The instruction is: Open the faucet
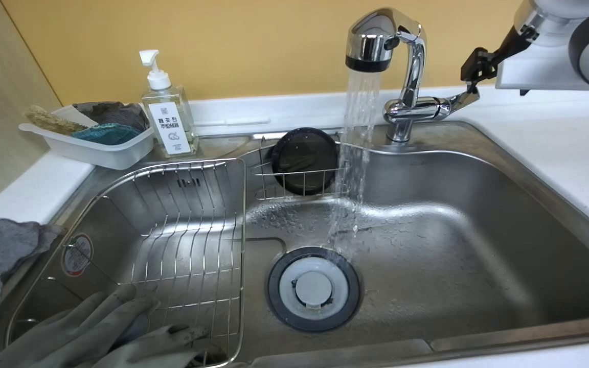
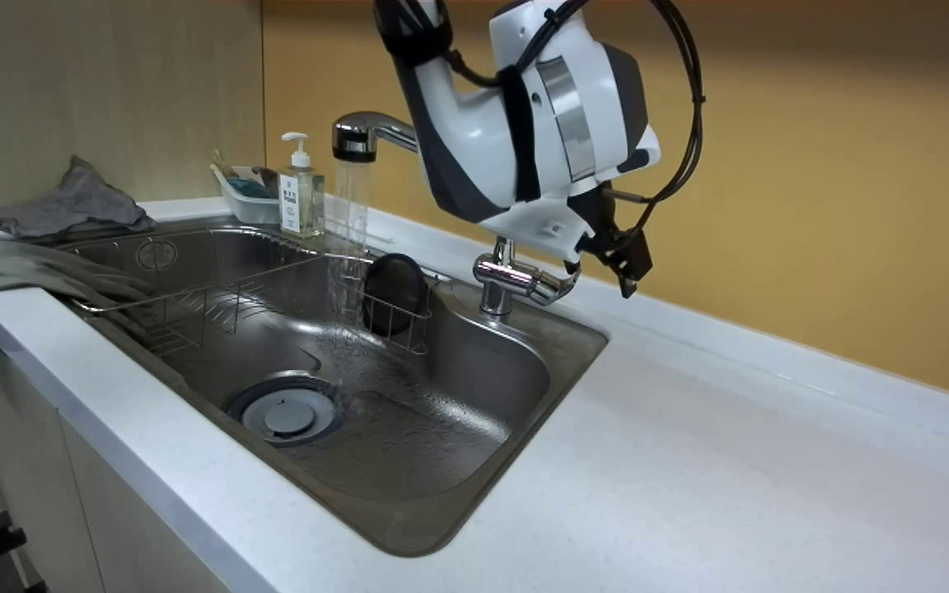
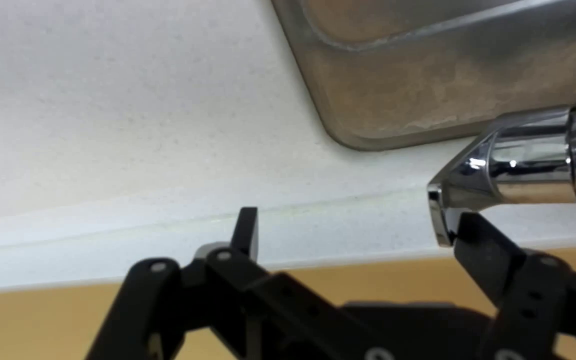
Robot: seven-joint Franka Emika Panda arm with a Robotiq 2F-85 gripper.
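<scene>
The chrome faucet point(image 1: 415, 71) stands at the sink's back edge, and water runs from its spray head point(image 1: 368, 46). Water also shows below the spray head in an exterior view point(image 2: 354, 136), where the arm hides part of the neck. The flat side lever point(image 1: 460, 102) sticks out to the side; it also shows in the wrist view point(image 3: 440, 215). My gripper point(image 3: 358, 222) is open with nothing between its fingers. One finger is at the lever's end, seemingly touching it; the other is well away from it. The gripper point(image 1: 478, 71) also shows beside the lever in both exterior views point(image 2: 602, 278).
The steel sink point(image 1: 540, 230) holds a wire rack point(image 1: 243, 230) and a drain point(image 1: 314, 289). A pump soap bottle point(image 1: 169, 122) and a white tray point(image 1: 120, 156) stand behind it. Grey gloves point(image 1: 80, 327) lie at the front left. An orange wall point(image 2: 837, 206) rises close behind the gripper.
</scene>
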